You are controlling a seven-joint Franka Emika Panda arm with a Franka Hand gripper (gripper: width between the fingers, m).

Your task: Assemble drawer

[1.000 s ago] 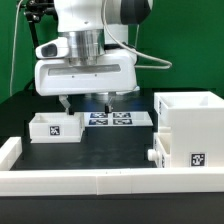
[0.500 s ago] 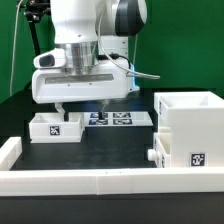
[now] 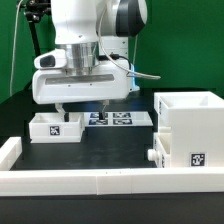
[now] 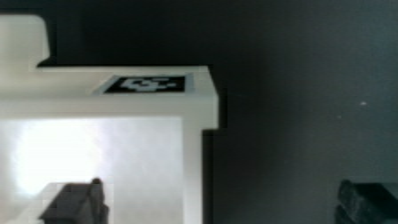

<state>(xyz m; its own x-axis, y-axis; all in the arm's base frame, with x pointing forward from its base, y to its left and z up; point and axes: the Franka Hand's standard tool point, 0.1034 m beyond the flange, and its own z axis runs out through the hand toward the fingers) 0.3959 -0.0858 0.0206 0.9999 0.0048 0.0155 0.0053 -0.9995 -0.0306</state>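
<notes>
A small white tray with a square tag on its front sits on the black table at the exterior view's left. It also shows in the wrist view, tag on its rim. My gripper hovers just over its right side wall, open and empty. In the wrist view the gripper has one finger over the tray's inside and the other finger over bare table. The tall boxy casing stands at the right, with a knobbed tray front at its lower left side.
The marker board lies flat behind the gripper. Low white rim walls run along the front and the left. A green backdrop stands behind the arm.
The gripper has shifted to the exterior view's left, toward the small tray, and is still moving. The jaws stay open. The tray and casing have not moved.
</notes>
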